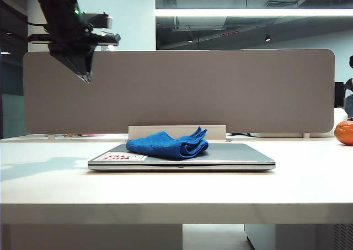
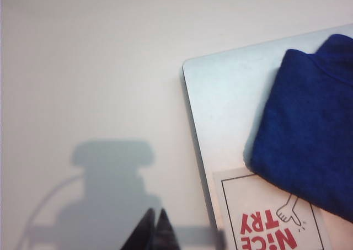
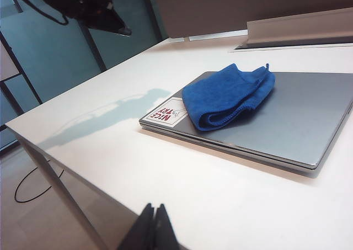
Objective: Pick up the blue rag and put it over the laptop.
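Blue rag [image 1: 168, 143]: soft microfibre cloth, folded with loose creases, lying on the closed lid of the laptop [image 1: 237, 156], toward the lid's left half as the exterior view shows it. One edge of the cloth overlaps the white-and-red sticker [image 1: 118, 157] at the lid's front-left corner; the rest of the lid is bare.

Laptop: thin, silver-grey, shut, flat on the white table [image 1: 176, 189], about midway along it and set back from its front edge.

Left gripper [image 1: 84, 76]: raised high above the table's left part, well apart from laptop and rag, pointing down; jaws clenched together, grasping nothing. Its shadow falls on the table just beside the laptop's left edge.

Right gripper [image 3: 156, 228]: off the table's front edge, clear of everything; jaws pressed together, empty.

Grey partition panel [image 1: 220, 90]: upright along the table's back edge.

Orange round object [image 1: 344, 132]: at the table's far right edge.
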You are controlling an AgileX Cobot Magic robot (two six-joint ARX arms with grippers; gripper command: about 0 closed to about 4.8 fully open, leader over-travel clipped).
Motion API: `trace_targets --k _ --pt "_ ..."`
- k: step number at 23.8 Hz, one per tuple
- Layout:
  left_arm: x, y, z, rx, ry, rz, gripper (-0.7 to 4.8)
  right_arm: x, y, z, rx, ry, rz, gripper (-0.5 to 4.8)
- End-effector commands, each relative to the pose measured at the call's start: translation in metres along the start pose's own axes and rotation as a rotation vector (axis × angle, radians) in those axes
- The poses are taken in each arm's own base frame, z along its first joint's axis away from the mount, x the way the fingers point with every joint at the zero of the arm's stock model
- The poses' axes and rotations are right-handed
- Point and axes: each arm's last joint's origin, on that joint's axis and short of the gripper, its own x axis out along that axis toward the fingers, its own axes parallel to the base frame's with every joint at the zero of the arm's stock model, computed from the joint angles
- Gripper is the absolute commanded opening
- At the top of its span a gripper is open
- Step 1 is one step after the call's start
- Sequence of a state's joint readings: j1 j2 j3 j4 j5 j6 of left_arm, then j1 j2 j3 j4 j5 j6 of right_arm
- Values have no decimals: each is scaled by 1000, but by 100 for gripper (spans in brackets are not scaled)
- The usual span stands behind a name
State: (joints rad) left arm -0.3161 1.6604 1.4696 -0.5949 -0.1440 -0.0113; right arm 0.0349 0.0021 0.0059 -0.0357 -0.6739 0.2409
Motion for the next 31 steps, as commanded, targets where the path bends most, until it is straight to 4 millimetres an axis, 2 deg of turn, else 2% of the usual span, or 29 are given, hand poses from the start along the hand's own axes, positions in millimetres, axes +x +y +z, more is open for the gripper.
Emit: trace_targets --k 1,8,13,18,22,31 --pt "-16 2 -12 8 -51 -15 -6 0 0 0 -10 -6 -1 -5" --pt "-46 5 -56 -23 -163 -58 -6 0 0 0 -10 -6 1 -5" --pt "-66 9 -98 -53 -202 -65 -6 0 0 0 -11 -6 0 -5" --pt "-79 11 -119 -99 -251 -75 -6 0 0 0 -11 -6 0 -5" --pt "-97 13 -155 -137 -302 -100 -6 0 0 0 -11 -6 0 -5" --pt "-119 16 -189 -186 -355 -128 -6 0 0 0 -11 -6 0 -5"
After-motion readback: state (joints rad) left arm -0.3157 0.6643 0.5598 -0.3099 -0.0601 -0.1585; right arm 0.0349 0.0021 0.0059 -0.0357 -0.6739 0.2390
